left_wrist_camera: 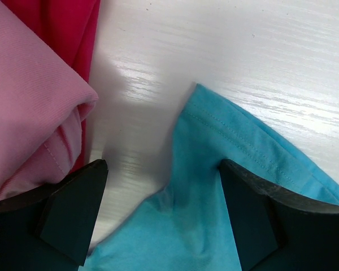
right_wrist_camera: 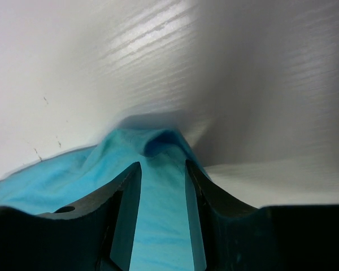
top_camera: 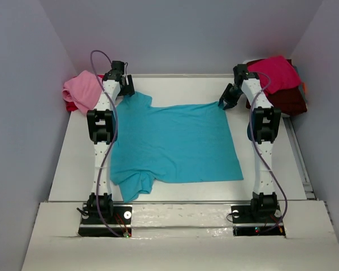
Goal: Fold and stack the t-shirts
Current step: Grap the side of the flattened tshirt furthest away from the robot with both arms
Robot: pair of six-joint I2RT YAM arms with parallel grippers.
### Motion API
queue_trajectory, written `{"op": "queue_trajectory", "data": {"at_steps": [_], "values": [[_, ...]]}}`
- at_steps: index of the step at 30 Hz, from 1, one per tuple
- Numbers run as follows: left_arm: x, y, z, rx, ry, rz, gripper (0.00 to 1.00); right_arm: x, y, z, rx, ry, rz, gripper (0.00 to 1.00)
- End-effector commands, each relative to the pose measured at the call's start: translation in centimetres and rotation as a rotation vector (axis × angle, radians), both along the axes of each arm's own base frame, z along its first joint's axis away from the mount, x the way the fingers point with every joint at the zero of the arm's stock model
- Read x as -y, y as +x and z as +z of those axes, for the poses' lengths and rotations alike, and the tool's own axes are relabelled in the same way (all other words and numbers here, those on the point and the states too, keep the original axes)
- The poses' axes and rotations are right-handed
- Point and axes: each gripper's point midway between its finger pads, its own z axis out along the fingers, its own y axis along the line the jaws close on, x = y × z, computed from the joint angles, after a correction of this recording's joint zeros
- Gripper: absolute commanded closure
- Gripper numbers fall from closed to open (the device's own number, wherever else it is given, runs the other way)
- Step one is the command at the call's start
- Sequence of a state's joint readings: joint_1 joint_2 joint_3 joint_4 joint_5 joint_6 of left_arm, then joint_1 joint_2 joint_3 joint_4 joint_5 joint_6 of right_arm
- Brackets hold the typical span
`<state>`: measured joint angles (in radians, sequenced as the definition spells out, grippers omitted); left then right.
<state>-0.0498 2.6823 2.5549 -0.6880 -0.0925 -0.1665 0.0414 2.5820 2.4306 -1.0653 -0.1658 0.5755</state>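
From the top camera, the turquoise shirt [top_camera: 175,144] lies spread flat in the middle of the white table [top_camera: 175,84], between the two arms. One sleeve points toward the far left and the other lies near the left arm's base. The left gripper [top_camera: 127,86] is over the far-left sleeve. The right gripper [top_camera: 228,99] sits at the shirt's far-right corner. A pink shirt [top_camera: 83,89] is heaped at the far-left edge of the table on top of a red shirt [top_camera: 71,105]. At the far right, a crimson shirt [top_camera: 277,72] rests on a dark maroon shirt [top_camera: 289,101].

In the left wrist camera, the two dark fingers [left_wrist_camera: 73,217] stand wide apart. The turquoise sleeve's hemmed edge lies between them on the table, and nothing is held. The pink heap is just beside the left finger.

In the right wrist camera, the fingers [right_wrist_camera: 121,209] stand fairly close together. Turquoise cloth fills the gap between them and rises in a small hump at their tips. Whether they actually clamp the cloth cannot be told.
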Motion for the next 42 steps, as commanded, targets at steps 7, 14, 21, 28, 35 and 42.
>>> {"op": "queue_trajectory", "data": {"at_steps": [7,14,21,28,35,42], "values": [[-1.5,0.0,2.1,0.026,0.006,0.031,0.06,0.0,1.0,-0.4,0.02,0.013,0.011,0.56],[-1.0,1.3,3.4,0.092,-0.018,0.018,0.05,1.6,1.5,-1.1,0.022,0.017,-0.018,0.56],[-0.4,2.8,5.4,0.178,-0.084,0.006,0.02,2.8,2.4,-1.6,0.039,0.042,-0.045,0.56],[0.4,3.5,6.8,0.233,-0.133,0.003,0.02,2.8,3.3,-0.9,0.08,0.072,-0.043,0.55],[0.0,3.7,8.2,0.268,-0.171,-0.011,0.03,2.9,3.2,0.4,0.112,0.063,-0.032,0.55],[1.2,3.3,8.5,0.267,-0.264,-0.051,0.06,3.1,2.9,1.0,0.117,0.053,-0.034,0.55]]}}
